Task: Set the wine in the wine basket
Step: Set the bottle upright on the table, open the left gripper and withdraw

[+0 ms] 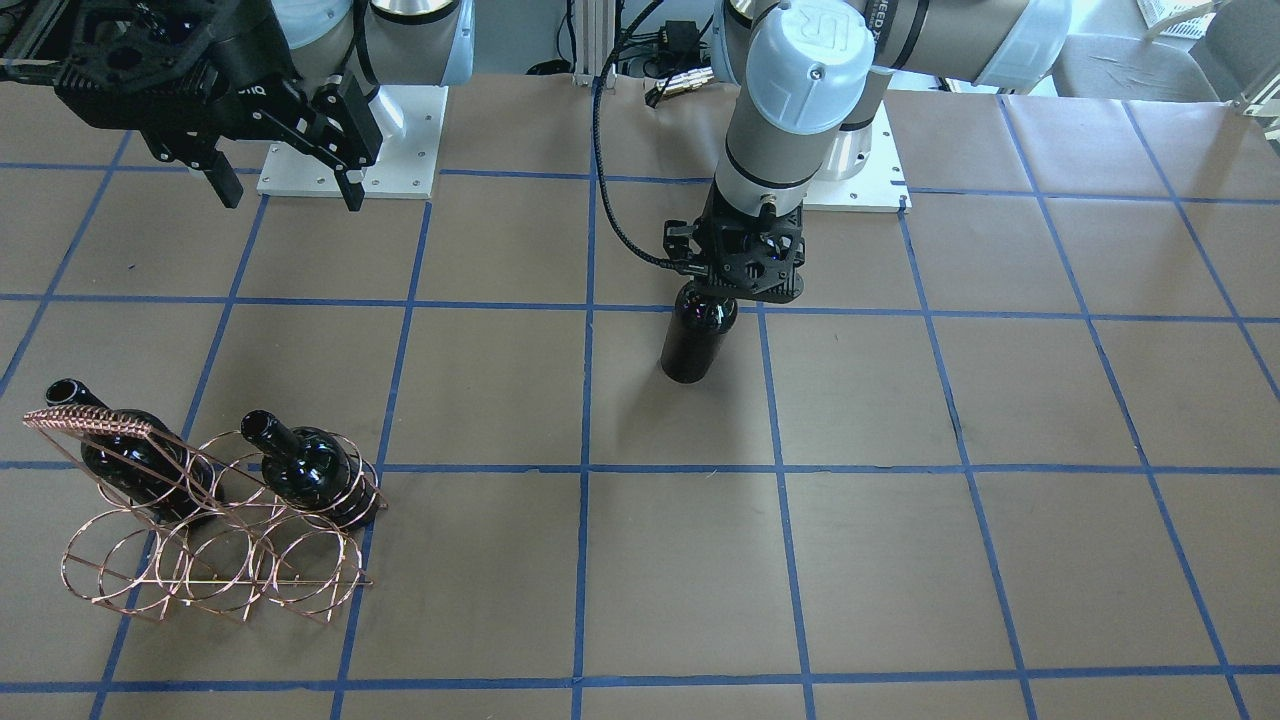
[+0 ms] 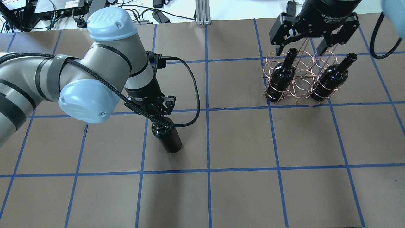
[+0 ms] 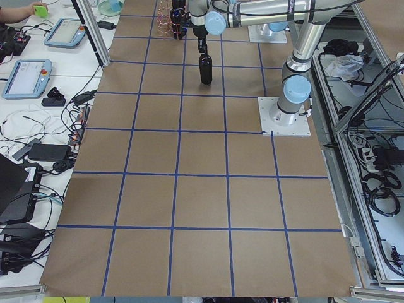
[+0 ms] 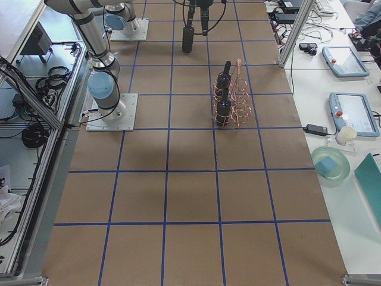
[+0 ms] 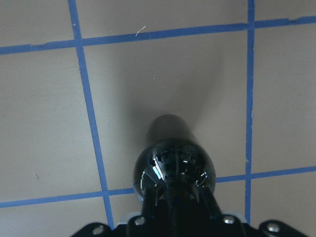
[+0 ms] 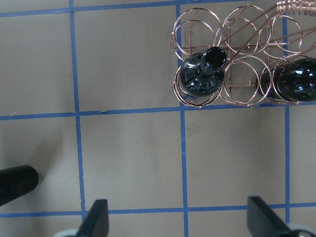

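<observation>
Inspection of the counter (image 2: 240, 196), present state.

1. The wine (image 2: 169, 141) stands upright in the robot's left half of the counter, beside a crossing of the blue tape lines. It is well apart from the wine basket (image 1: 212, 522).

2. The left gripper (image 2: 157, 114) sits directly above the wine, pointing straight down. In the left wrist view its fingers (image 5: 148, 200) are drawn in on either side of the neck, with the bottle's shoulder just below them. We record a grip on the neck. We cannot tell whether the bottle's base touches the counter or hangs just clear of it.

3. The wine basket stands in the robot's right half. Two look-alike bottles are lodged in its rings, necks tilted upward: one bottle (image 1: 135, 465) under the woven top edge and a second bottle (image 1: 305, 470) two rings over. The remaining rings hold nothing.

4. The right gripper (image 2: 300, 49) hangs in the air on the basket's side of the counter. Its fingers (image 6: 98, 219) are spread wide and hold nothing. It touches neither the basket nor the bottles.
</observation>
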Robot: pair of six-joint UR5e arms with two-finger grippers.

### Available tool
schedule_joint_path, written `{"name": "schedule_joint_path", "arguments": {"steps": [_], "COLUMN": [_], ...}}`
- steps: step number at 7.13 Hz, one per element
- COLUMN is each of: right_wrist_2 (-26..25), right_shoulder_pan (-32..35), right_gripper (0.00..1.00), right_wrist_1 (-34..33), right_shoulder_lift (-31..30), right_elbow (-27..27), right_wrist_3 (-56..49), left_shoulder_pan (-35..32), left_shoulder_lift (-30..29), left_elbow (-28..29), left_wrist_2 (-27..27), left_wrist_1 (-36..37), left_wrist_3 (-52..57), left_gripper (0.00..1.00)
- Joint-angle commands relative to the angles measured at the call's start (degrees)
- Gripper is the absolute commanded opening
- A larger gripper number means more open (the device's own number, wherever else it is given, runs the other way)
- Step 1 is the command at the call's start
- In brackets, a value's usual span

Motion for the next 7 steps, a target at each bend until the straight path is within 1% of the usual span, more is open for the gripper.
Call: {"name": "schedule_joint_path", "arguments": {"steps": [1,2,3,4,5,6,7], "right_wrist_2": [0.0,0.0,0.0,0.0,0.0,0.0,0.0], "right_shoulder_pan": [0.0,0.0,0.0,0.0,0.0,0.0,0.0], "right_gripper": [1.0,1.0,1.0,1.0,1.0,1.0,1.0], "right_wrist_1": [0.0,0.0,0.0,0.0,-0.08,-0.08,-0.08], "right_shoulder_lift": [0.0,0.0,0.0,0.09,0.09,0.09,0.09], "right_elbow": [0.12,0.12,0.12,0.12,0.12,0.12,0.12], "right_wrist_3": [-0.16,-0.16,-0.16,-0.16,-0.16,-0.16,-0.16], "left_shoulder_pan": [-0.47,-0.47,-0.47,-0.47,-0.47,-0.38,0.58], "left_shoulder_lift": [-0.06,-0.4,-0.41,-0.41,-0.32,-0.15,0.12], "left_elbow": [-0.09,-0.09,-0.09,0.0,0.26,1.22,4.1], "left_wrist_2": [0.25,0.08,-0.45,-0.54,-0.8,-0.8,-0.46], "left_wrist_1": [-0.27,-0.88,-1.23,-1.24,-1.15,-0.89,-0.97], "left_wrist_3": [0.4,0.5,0.15,-0.03,-0.03,-0.12,0.06], "left_gripper": [0.0,0.0,0.37,0.79,0.98,1.0,1.0]}}
